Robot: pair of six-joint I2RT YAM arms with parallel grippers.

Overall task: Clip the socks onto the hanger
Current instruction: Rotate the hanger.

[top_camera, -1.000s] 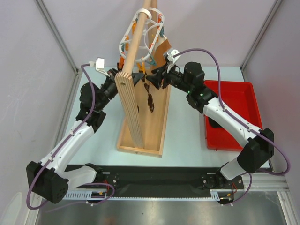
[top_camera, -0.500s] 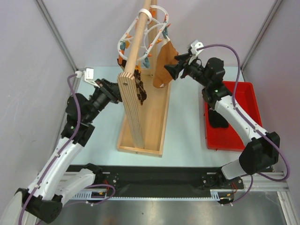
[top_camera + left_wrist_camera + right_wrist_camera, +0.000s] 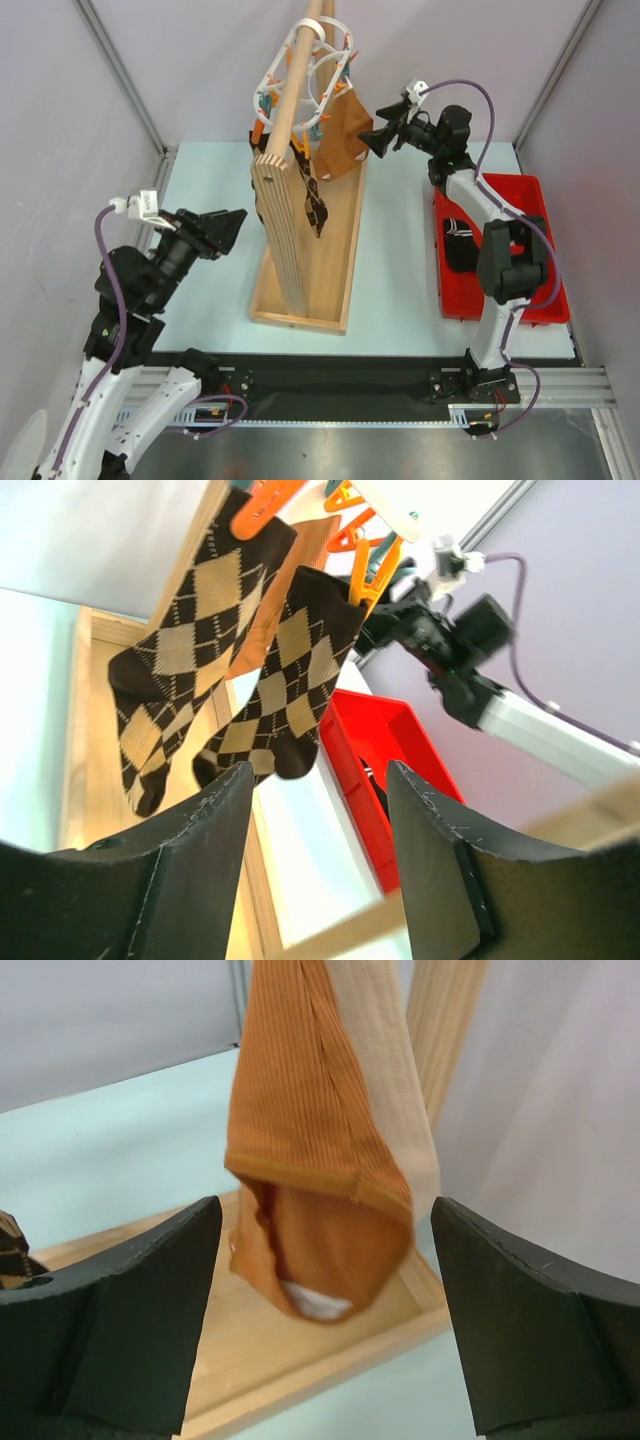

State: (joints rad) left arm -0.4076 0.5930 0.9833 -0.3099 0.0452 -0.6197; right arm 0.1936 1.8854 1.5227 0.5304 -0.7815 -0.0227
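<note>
Tan sock (image 3: 310,1130), argyle socks (image 3: 290,670) hang off hanger (image 3: 305,75) — left gripper (image 3: 320,780), right gripper (image 3: 325,1208) spread.

Your pole stand (image 3: 285,235) is pale bare wood, smooth and matt, with visible grain. The hanger (image 3: 322,72) is white plastic with a slight gloss, and its pegs (image 3: 262,505) are shiny orange plastic. The argyle socks (image 3: 285,670) are a fine matt knit. The tan-brown sock (image 3: 320,1130) is ribbed cloth with a paler patch. On the right, the red tray (image 3: 520,195) is glossy plastic, and the striped sock (image 3: 458,238) in it is soft cloth. The fingers (image 3: 430,870) of your left gripper (image 3: 318,780) are matt black plastic, scuffed with fine scratches. Your right gripper (image 3: 325,1210) looks the same matt black. The table (image 3: 400,280) is smooth and matt, and the sheet (image 3: 350,455) at its near edge is brushed metal.
</note>
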